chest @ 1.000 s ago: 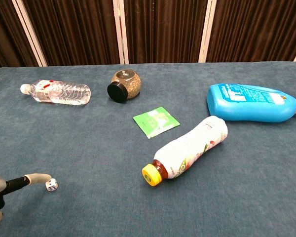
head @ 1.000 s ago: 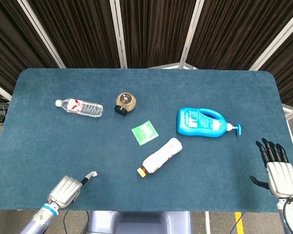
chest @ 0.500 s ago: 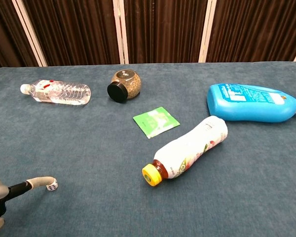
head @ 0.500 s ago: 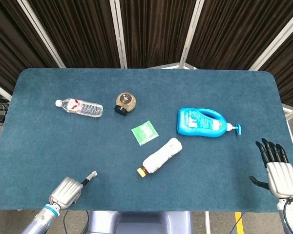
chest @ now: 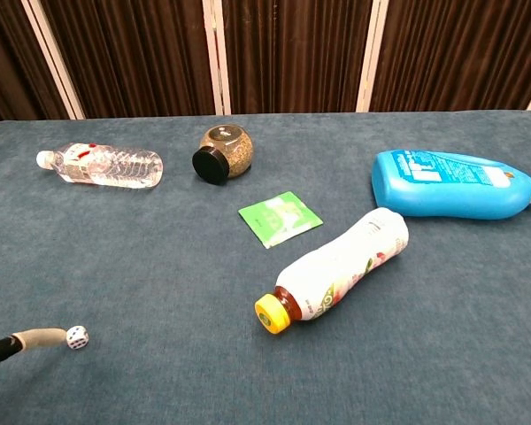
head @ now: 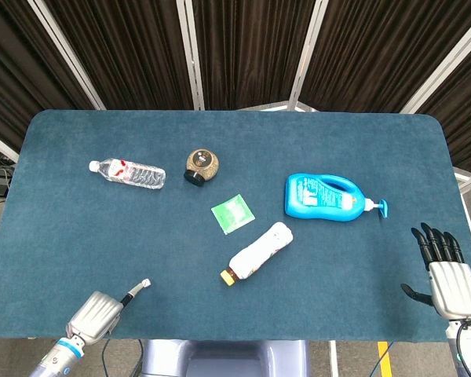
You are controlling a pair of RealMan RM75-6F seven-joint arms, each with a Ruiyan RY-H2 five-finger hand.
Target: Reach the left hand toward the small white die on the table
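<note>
The small white die (chest: 77,336) lies on the blue table near its front left; in the head view the die (head: 147,281) is a tiny white speck. My left hand (head: 94,316) hangs over the front edge, showing its silver back. One finger (chest: 37,338) stretches out, its tip touching the die's left side; the others do not show and seem curled under. My right hand (head: 443,267) hovers above the front right corner, fingers spread and holding nothing.
A clear water bottle (head: 128,173) and a round jar (head: 200,165) lie at the back left. A green sachet (head: 232,212) and a white bottle with a yellow cap (head: 257,251) sit mid-table. A blue pump bottle (head: 330,197) lies to the right.
My left hand has drawn back toward the front left edge. The die has shifted a little left and nearer with the fingertip. The right hand has not moved.
</note>
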